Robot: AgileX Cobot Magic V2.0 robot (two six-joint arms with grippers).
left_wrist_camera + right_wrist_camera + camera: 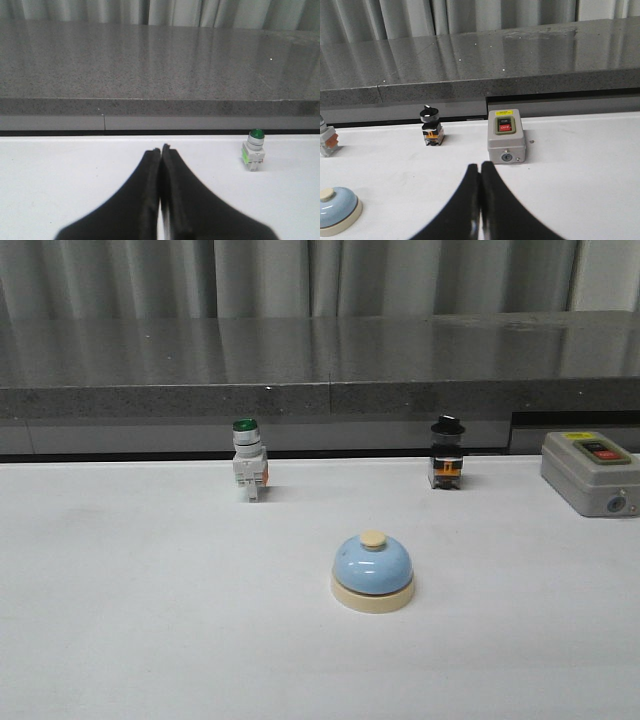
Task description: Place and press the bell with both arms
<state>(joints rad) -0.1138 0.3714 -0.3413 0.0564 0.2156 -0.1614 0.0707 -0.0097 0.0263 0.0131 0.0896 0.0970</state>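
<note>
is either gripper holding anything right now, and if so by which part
Nothing is held. The left gripper and right gripper are both shut with nothing between the fingers. The bell sits untouched on the table.

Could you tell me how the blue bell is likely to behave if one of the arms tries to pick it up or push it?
The bell has a glossy dome, so shut-down jaws would probably slip off it; gripping the cream base rim looks safer. Its wide, flat base and low shape suggest it would slide on the white table rather than tip or roll. It is likely rigid.
</note>
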